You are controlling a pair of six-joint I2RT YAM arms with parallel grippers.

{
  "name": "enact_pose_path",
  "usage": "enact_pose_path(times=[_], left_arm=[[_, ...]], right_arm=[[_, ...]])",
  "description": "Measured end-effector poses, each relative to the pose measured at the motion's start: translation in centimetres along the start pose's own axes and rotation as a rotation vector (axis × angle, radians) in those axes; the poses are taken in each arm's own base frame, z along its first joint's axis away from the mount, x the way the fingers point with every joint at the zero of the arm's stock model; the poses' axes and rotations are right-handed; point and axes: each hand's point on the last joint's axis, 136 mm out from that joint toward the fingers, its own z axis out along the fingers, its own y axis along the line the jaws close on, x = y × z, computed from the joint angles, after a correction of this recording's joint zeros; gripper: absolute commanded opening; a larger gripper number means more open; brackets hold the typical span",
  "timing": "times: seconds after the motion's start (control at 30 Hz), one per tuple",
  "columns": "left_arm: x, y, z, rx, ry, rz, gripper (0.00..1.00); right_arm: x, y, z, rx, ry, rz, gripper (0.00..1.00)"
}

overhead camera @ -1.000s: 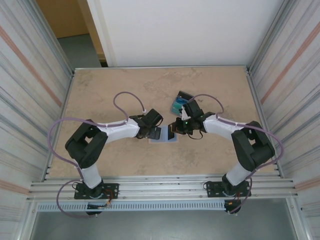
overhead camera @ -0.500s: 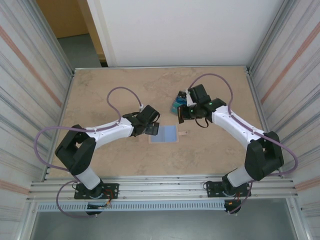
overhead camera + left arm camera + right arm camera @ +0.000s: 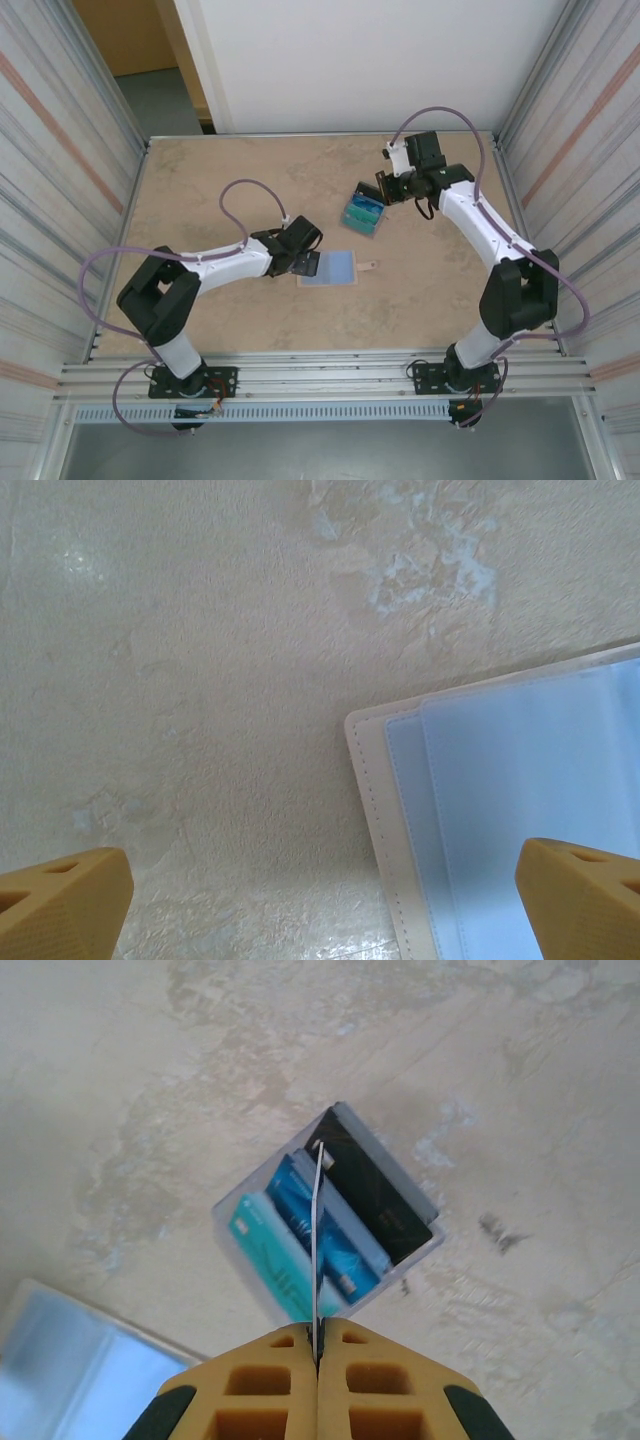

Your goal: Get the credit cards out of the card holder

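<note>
A: Located the held card [image 3: 317, 1240]?

B: Pinched edge-on in the right claw [image 3: 317, 1345], jaws clenched on its lower end. Seen in the wrist view as a thin pale line running 6 to 12. Noted directly beneath: clear box [image 3: 395, 1260] with three more credit cards [image 3: 335, 1225] standing tilted (teal, blue, black), faces at a clear angle to the held one.

A: Relation for the coming move?

B: Top view: right claw [image 3: 383, 190] at 1 o'clock of the clear box [image 3: 362, 213], raised over it, not touching. Appears poised over the gap between blue and black. Judged: turning to match the standing cards, then lowering and release. Possible snag: lower edge catching on a standing card.

A: Checked the card holder?

B: Card holder [image 3: 338, 268] spread flat on the worktop [image 3: 220, 180], at 7 o'clock of the box, well apart from the right claw. Beige rim, light-blue inside facing up, snap tab [image 3: 368, 266] at its 3 o'clock.

A: Left side?

B: Left claw [image 3: 305, 262] at the holder's 9 o'clock edge, jaws released wide, grasping nothing. Clearly the nearer arm. Left wrist view: orange fingers [image 3: 60, 905] astride a corner of the card holder [image 3: 500, 810], with stitched beige border and pale pockets. No dark or teal card seen in the visible pockets. Cannot tell whether fully emptied.
</note>
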Motion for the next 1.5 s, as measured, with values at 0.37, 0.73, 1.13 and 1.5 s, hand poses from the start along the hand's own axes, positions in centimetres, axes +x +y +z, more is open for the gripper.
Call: enact_pose_path(times=[0.37,0.73,1.13,1.5], left_arm=[[1.2,0.4,1.7,-0.031,0.049,0.005,0.99],[1.1,1.2,2.1,-0.042,0.048,-0.023,0.99],[1.2,1.7,2.0,-0.053,0.046,-0.037,0.99],[1.3,2.1,2.0,-0.059,0.045,-0.049,0.99]], right_arm=[[-0.9,-1.2,4.0,0.012,0.069,-0.180,0.04],[-0.5,-1.4,6.5,-0.022,0.146,-0.303,0.03],[0.4,-1.7,9.0,-0.041,0.214,-0.373,0.03],[0.6,-2.1,9.9,-0.036,0.244,-0.413,0.04]])
